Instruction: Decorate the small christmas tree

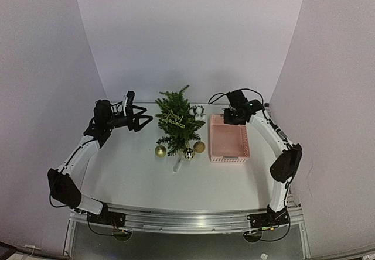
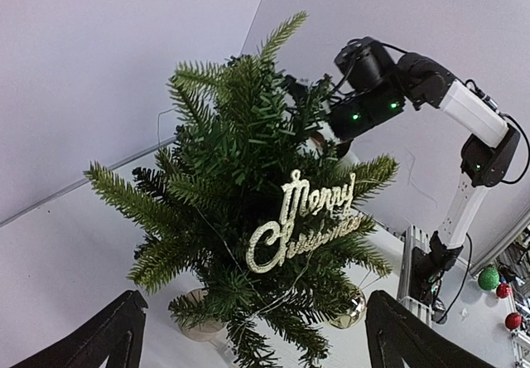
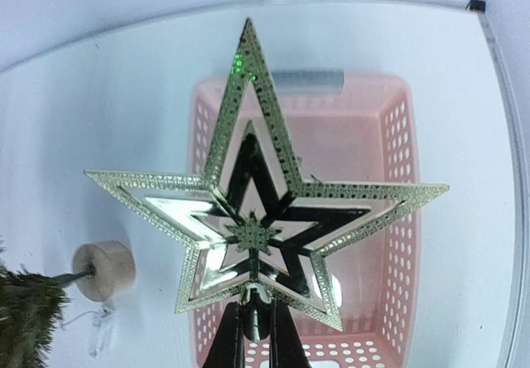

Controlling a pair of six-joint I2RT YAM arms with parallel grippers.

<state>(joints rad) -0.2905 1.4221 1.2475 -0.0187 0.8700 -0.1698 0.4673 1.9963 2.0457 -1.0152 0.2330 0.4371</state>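
Note:
The small christmas tree (image 1: 176, 122) stands upright mid-table, dark green, with a gold "Merry Christmas" sign (image 1: 173, 117) on it; both show in the left wrist view, tree (image 2: 240, 136) and sign (image 2: 305, 221). Its pale round pot (image 3: 103, 269) shows in the right wrist view. My left gripper (image 1: 142, 119) is open and empty just left of the tree; its fingers (image 2: 108, 335) frame the tree. My right gripper (image 1: 231, 118) is shut on the stem of a gold star topper (image 3: 261, 194), held above the pink basket (image 1: 228, 140), right of the tree.
Gold baubles (image 1: 160, 150) (image 1: 199, 147) and a silver one (image 1: 188, 154) sit on the table around the tree. White cotton-like balls (image 1: 197, 111) sit behind it. The pink basket (image 3: 397, 136) looks empty. White walls enclose the table on three sides.

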